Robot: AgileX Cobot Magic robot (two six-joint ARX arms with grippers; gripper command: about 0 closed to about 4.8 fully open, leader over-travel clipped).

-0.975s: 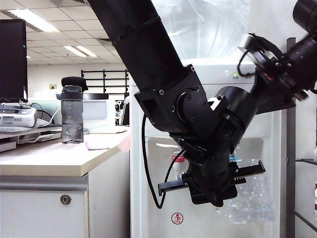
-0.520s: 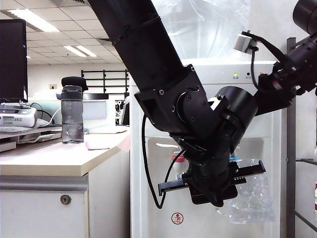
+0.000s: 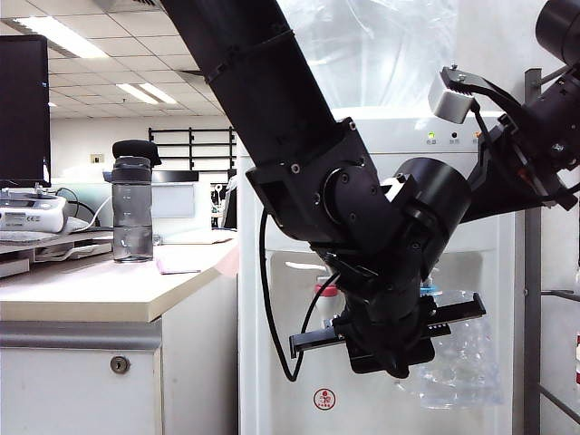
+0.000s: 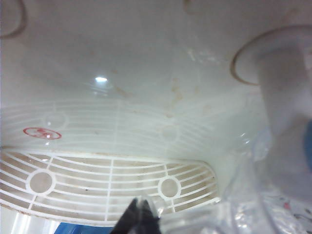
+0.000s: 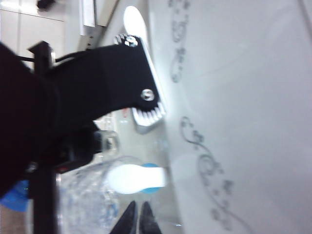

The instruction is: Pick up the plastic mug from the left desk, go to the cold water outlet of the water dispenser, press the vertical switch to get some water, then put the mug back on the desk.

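My left gripper [image 3: 391,349] hangs in front of the water dispenser [image 3: 299,362], shut on the thin handle of the clear plastic mug [image 3: 464,355]. The mug sits under the cold water outlet [image 3: 431,292] with its blue collar. In the left wrist view the left gripper [image 4: 142,215] pinches clear plastic above the drip grid [image 4: 112,178], beside the mug [image 4: 265,207]. My right gripper [image 5: 137,218] is shut and empty, a short way from the white vertical switch [image 5: 130,178] and higher than the mug [image 5: 87,200]. I cannot make out any water in the mug.
The left desk [image 3: 82,290] carries a black-lidded bottle [image 3: 132,204] and office gear. The red-collared tap [image 3: 326,292] is beside the blue one. The right arm's wrist [image 3: 517,145] hangs at the upper right, next to a grey post [image 3: 532,272]. The left arm [image 3: 272,100] crosses the middle.
The right wrist has rolled, swinging its camera block from the upper right round to a new angle. The left arm and the mug have stayed still.
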